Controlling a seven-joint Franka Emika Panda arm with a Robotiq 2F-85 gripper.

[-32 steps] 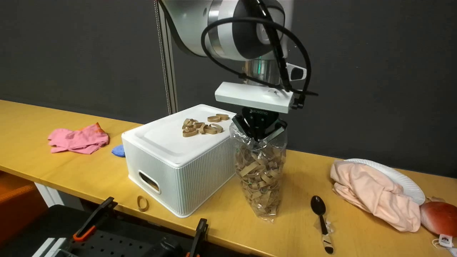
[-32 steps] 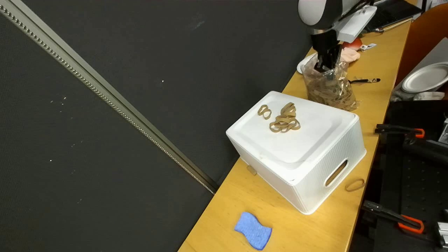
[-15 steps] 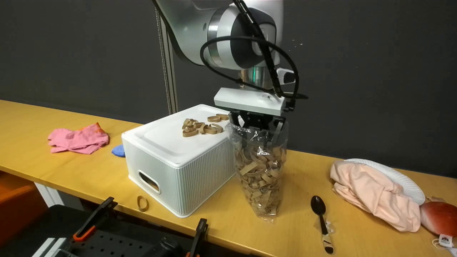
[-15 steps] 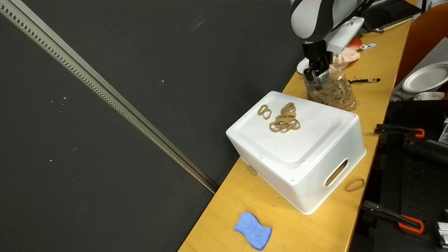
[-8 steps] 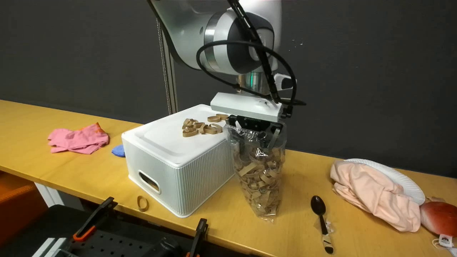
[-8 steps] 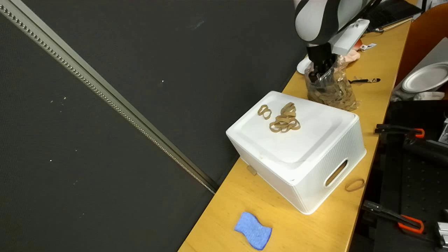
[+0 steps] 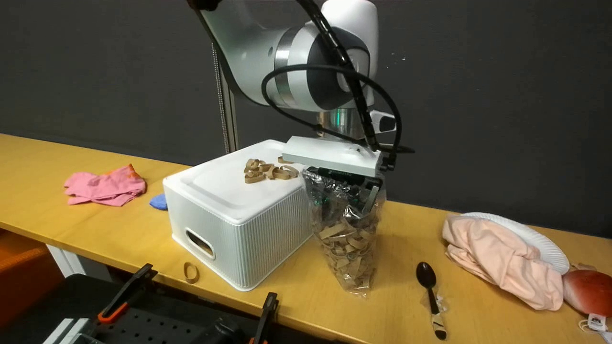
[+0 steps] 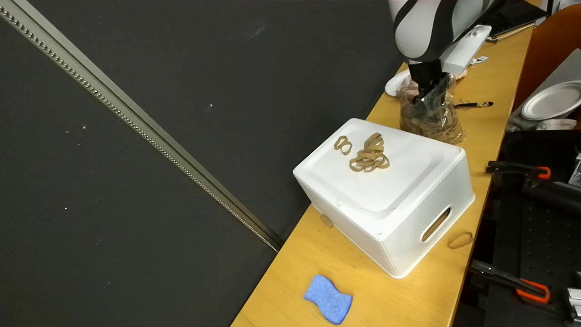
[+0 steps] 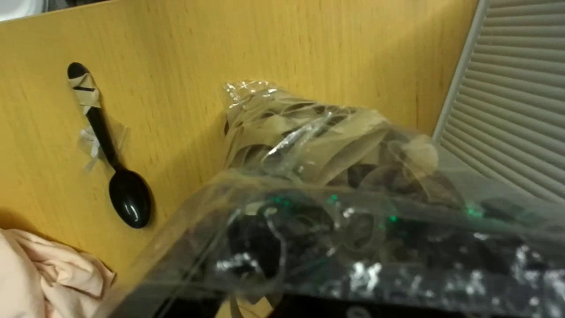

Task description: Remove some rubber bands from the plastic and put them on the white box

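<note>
Wrist view: a clear plastic bag (image 9: 240,90), loaded with tan rubber bands (image 9: 344,145), stands just beside the ribbed wall of the white box (image 9: 507,101); whether the two touch cannot be told. The hand (image 7: 345,209) is down in the mouth of the bag, on that side of the box. Through the plastic its fingers show spread apart; the tips are obscured, and contact with any band could not be established. In both exterior views, further bands rest on the lid of the white box, in a main cluster (image 8: 370,155) and a smaller group (image 8: 343,143) nearer the rim; in an exterior view a white housing (image 7: 330,156) above the hand hides part of the latter. One loose band (image 7: 192,280) lies on the desk (image 7: 119,234) near the slotted end of the box. On the side of the box away from the bag: a blue sponge (image 8: 327,299) and, farther off, a pink cloth (image 7: 105,187). Beyond the bag from the box: a black spoon (image 7: 426,275) with pale wrapping on its handle, then a peach cloth (image 7: 497,260) overlapping a white plate (image 7: 550,244), and, farthest of these, a red object (image 7: 590,291) bearing a tag.
</note>
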